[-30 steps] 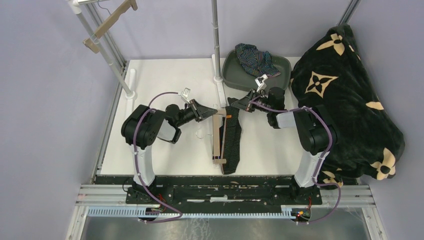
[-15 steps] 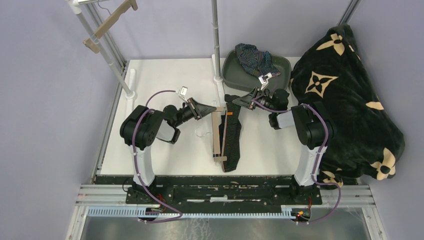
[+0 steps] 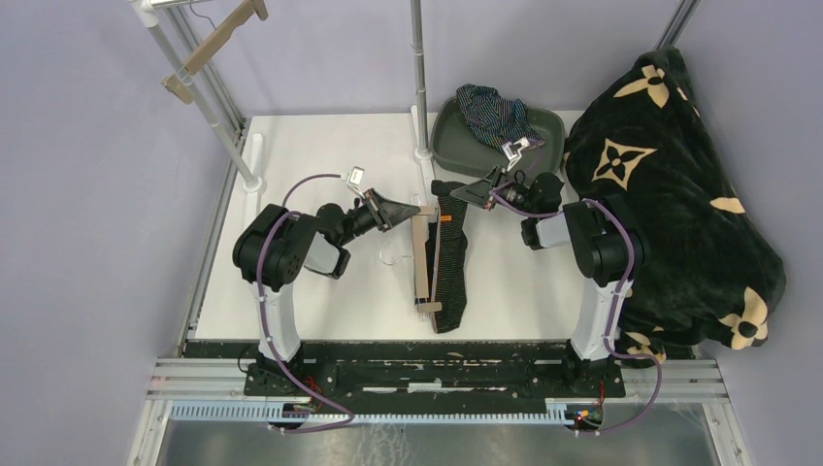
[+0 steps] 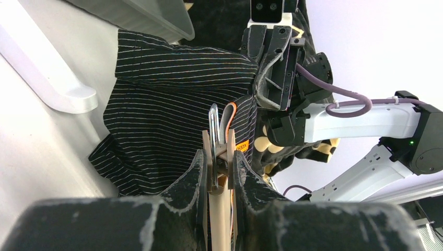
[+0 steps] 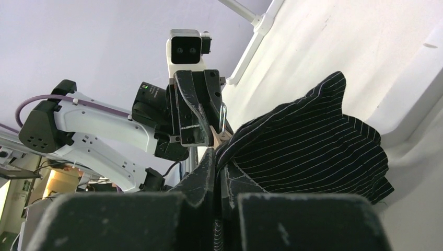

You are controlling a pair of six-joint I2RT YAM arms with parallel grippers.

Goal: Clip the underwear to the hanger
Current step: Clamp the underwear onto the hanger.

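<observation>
A white table (image 3: 311, 165) is seen from above, with two black arms bolted at its near edge. Close to that edge lies the near end of a wooden hanger (image 3: 424, 262), which runs away from the arms along the middle of the table. The pinstriped underwear (image 3: 451, 267) lies stretched along the hanger's right side, touching it. Left of the hanger the table is bare out to its left edge, but for a thin white wire hook. To the right there is a narrower bare strip, then a black blanket (image 3: 670, 194) heaped over the right edge.

Farther in, the left gripper (image 4: 217, 162) reaches from the left and is clamped on the hanger's far end, beside its metal clip (image 4: 213, 125). The right gripper (image 5: 219, 157) reaches from the right, its jaws pressed together on the far edge of the pinstriped underwear, just beside that clip. The two grippers face each other closely.

Just behind them stands an upright pole (image 3: 418, 78). At the far right a grey tray (image 3: 446, 150) holds the navy underwear (image 3: 495, 112).
</observation>
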